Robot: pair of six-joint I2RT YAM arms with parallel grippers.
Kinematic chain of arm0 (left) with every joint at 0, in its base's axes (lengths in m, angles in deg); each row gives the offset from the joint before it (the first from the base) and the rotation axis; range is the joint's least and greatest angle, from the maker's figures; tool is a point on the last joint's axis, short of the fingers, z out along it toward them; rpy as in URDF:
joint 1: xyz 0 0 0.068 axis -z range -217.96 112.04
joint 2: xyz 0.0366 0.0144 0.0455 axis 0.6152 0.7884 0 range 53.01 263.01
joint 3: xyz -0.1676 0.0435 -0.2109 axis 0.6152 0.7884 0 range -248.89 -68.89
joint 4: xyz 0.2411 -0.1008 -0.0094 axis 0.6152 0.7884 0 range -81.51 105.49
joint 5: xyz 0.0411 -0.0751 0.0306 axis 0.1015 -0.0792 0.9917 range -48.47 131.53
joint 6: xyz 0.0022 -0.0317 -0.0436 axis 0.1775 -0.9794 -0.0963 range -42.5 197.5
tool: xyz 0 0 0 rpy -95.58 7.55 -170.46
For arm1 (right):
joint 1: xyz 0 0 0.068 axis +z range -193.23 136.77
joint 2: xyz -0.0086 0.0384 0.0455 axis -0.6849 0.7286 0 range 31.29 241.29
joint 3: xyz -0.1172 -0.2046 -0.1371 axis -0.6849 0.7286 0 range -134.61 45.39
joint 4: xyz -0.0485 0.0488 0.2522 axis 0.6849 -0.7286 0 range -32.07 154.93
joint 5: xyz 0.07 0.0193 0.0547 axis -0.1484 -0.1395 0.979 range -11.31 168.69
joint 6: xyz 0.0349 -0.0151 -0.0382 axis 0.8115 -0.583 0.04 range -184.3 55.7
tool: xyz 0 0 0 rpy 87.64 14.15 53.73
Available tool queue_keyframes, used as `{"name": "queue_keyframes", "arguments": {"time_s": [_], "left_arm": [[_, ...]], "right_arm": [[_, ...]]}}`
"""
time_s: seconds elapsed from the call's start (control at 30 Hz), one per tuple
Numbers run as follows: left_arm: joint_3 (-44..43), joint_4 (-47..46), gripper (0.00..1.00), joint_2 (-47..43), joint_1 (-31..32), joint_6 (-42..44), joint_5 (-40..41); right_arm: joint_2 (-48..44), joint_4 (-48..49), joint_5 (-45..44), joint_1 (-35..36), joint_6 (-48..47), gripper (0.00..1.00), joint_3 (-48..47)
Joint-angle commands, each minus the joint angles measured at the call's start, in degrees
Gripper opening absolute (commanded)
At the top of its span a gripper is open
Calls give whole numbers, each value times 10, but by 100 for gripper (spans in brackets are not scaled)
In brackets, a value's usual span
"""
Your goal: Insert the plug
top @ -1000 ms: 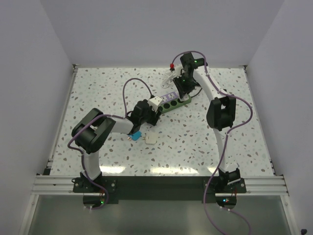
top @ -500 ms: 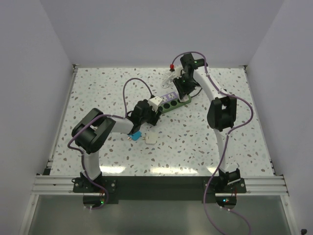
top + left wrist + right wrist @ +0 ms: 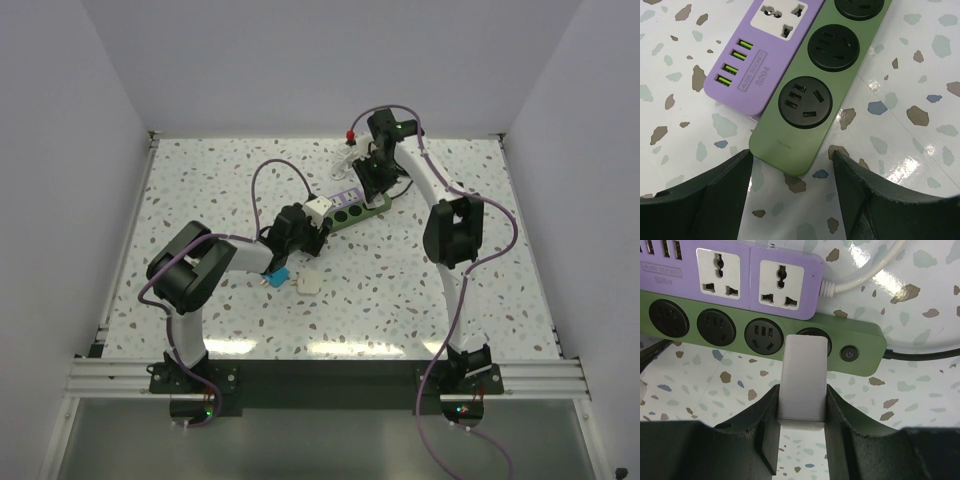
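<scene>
The right gripper point(image 3: 801, 400) clamped the plug point(image 3: 804, 370) over the strip point(image 3: 867, 347)'s socket point(image 3: 815, 332); misaligned pins could jam. The left gripper point(image 3: 791, 160) gaped empty.

A speckled terrazzo table point(image 3: 200, 180) stands enclosed by plain pale walls point(image 3: 300, 60).

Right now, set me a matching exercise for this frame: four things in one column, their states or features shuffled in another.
1. right gripper
2. left gripper
3. purple strip
4. green strip

A. open, holding nothing
B. has USB ports
C. has round black sockets
D. shut on the white plug

Pairs: 1-D, 2-A, 3-B, 4-C
</scene>
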Motion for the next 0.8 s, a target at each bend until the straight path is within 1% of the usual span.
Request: {"name": "queue_keyframes", "arguments": {"time_s": [0.0,0.77], "left_arm": [[-16,-3,70,0,2,10,7],[-5,-4,69,-9,2,11,9]], "right_arm": [[-25,-8,-2,3,3,0,-31],[12,-15,-8,0,2,0,-49]]}}
